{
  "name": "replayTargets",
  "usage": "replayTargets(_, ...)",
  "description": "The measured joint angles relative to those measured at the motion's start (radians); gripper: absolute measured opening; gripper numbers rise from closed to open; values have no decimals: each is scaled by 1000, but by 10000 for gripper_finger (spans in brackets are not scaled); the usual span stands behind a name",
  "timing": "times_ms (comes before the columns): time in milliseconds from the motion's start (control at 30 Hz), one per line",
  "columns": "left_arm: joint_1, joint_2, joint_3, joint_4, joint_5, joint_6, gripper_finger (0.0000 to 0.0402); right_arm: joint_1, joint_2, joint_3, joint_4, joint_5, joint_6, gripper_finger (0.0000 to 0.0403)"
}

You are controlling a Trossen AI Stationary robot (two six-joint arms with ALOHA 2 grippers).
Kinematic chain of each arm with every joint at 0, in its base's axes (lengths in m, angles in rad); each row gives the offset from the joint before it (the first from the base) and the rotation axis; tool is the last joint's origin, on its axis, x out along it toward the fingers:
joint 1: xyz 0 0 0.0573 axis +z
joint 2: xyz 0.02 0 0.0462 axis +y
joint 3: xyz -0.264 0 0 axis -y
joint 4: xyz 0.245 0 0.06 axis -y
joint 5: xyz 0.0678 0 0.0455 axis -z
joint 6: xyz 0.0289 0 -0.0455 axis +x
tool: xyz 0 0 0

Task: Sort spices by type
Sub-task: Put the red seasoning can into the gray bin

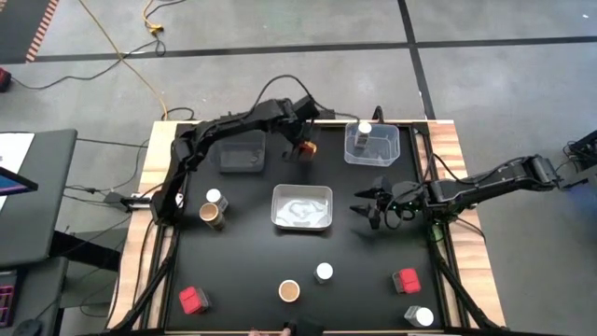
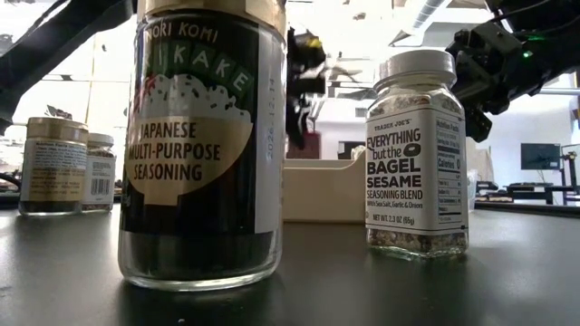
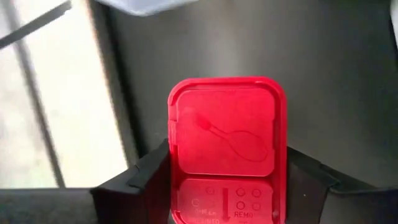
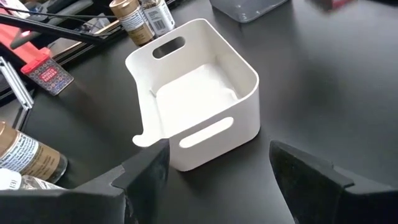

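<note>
1. The red spice container [image 3: 227, 146] sits between the left gripper's [image 3: 225, 186] fingers, which are closed on its sides; only the left wrist view shows this grip plainly.
2. From above, that container [image 1: 305, 147] is at the far middle of the table [image 1: 252, 271], between a clear tray [image 1: 242, 154] and a second clear tray [image 1: 372, 143] holding a white-lidded jar [image 1: 364, 131].
3. The low view alone makes labels readable: a furikake jar [image 2: 203, 145] and a bagel seasoning jar [image 2: 418, 154].
4. The right gripper [image 4: 217, 171] hovers with its fingers spread, holding nothing, beside the white bin [image 4: 199, 93].
</note>
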Motion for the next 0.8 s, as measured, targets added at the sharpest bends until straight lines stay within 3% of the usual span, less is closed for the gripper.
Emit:
replayTargets(300,-115,-3,288,-279,-14,-283,214,1,0,0,0,-11,-16,301)
replayTargets(600,-288,-31,268,-369,21,-531,214,34,0,-1,-8,-12,-18,301)
replayTargets(800,-384,-32,188,-305,-80,-632,214,60,0,-1,-13,-12,-51,301)
